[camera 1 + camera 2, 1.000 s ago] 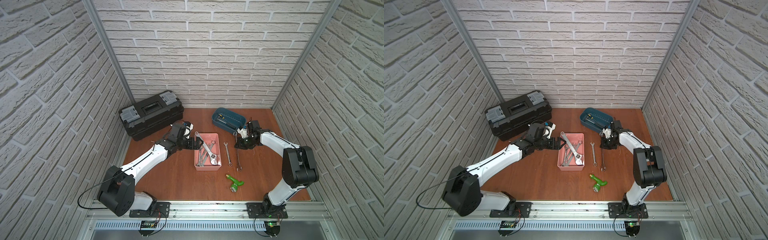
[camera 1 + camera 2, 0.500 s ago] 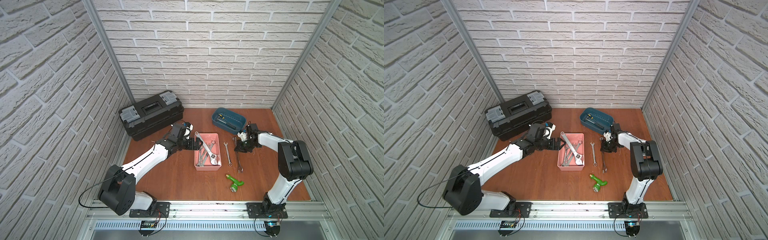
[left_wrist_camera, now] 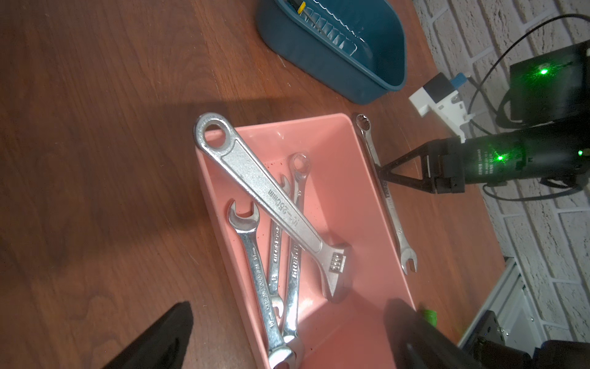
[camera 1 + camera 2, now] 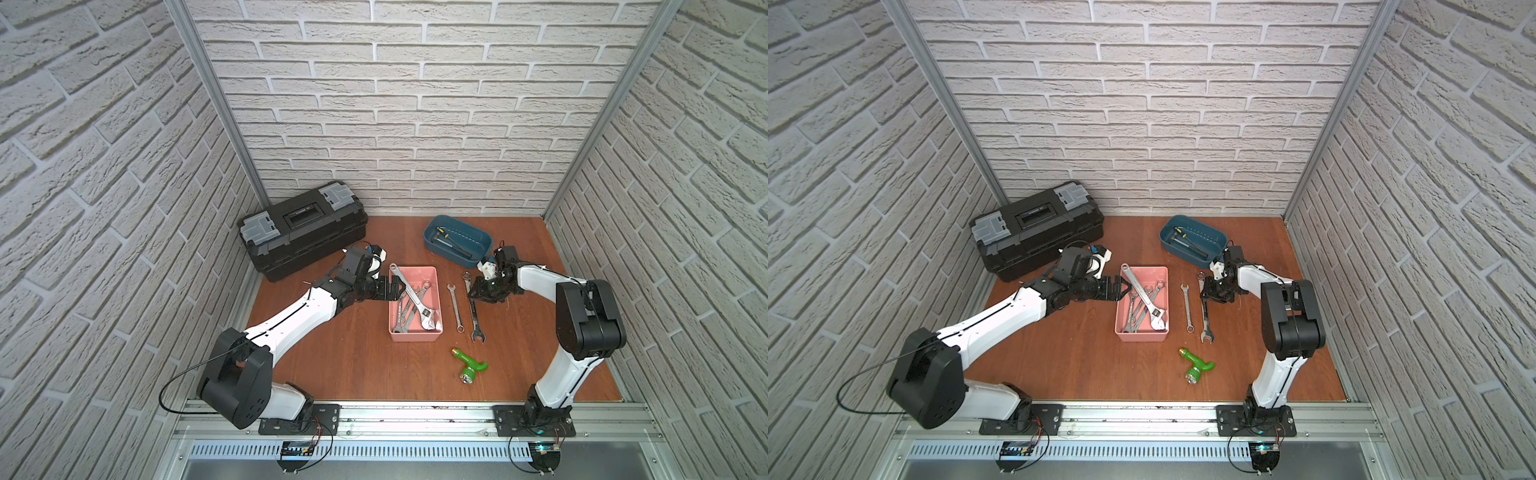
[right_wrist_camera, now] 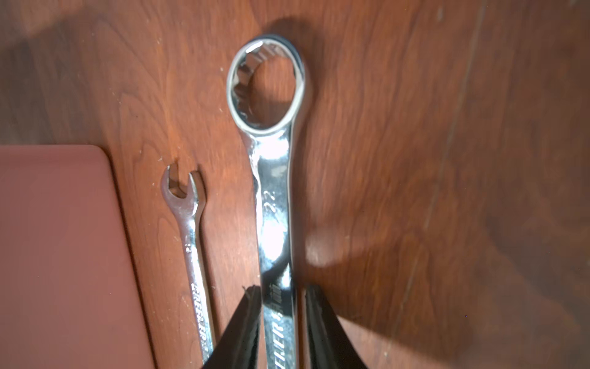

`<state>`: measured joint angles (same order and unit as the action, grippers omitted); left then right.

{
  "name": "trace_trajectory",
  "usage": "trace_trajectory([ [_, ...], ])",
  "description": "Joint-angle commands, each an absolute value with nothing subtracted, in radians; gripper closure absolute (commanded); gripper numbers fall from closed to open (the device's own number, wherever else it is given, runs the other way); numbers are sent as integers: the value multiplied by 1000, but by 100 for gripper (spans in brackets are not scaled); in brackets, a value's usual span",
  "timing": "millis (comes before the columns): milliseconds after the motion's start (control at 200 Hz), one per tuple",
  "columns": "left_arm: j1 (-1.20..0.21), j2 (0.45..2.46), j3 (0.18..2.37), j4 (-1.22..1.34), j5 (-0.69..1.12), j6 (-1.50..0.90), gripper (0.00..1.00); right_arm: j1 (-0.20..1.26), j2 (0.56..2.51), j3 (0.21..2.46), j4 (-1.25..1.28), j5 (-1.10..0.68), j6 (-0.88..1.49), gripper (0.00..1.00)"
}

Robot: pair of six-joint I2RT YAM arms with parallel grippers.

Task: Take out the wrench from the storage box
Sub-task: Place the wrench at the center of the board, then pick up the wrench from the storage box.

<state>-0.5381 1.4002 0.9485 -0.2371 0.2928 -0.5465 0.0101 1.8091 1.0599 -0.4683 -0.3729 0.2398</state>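
the large silver combination wrench (image 5: pixel 275 198) lies flat on the brown wooden table (image 4: pixel 353 361), outside the pink rectangular plastic storage box (image 4: pixel 415 337) and just beside a smaller silver spanner (image 4: pixel 455 305). the right gripper (image 5: pixel 278 292) straddles its shaft with the jaws slightly parted, a thin gap on one side, clamping nothing. the left gripper (image 4: pixel 398 289) gapes wide and empty at the box's rim, beside a big silver adjustable wrench (image 3: pixel 274 204) that leans over other spanners inside.
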Motion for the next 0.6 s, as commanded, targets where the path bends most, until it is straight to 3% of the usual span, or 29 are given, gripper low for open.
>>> trace_trajectory([
  [0,-542,1404,986,-239,282,-541,2,1,1775,1055,-501,-314,240,68],
  [340,-534,1382,1006,-291,278,-526,2,34,1552,1087,-580,-348,235,62],
  [595,-508,1355,996,-316,281,-515,2,220,1392,1110,-633,-329,230,56],
])
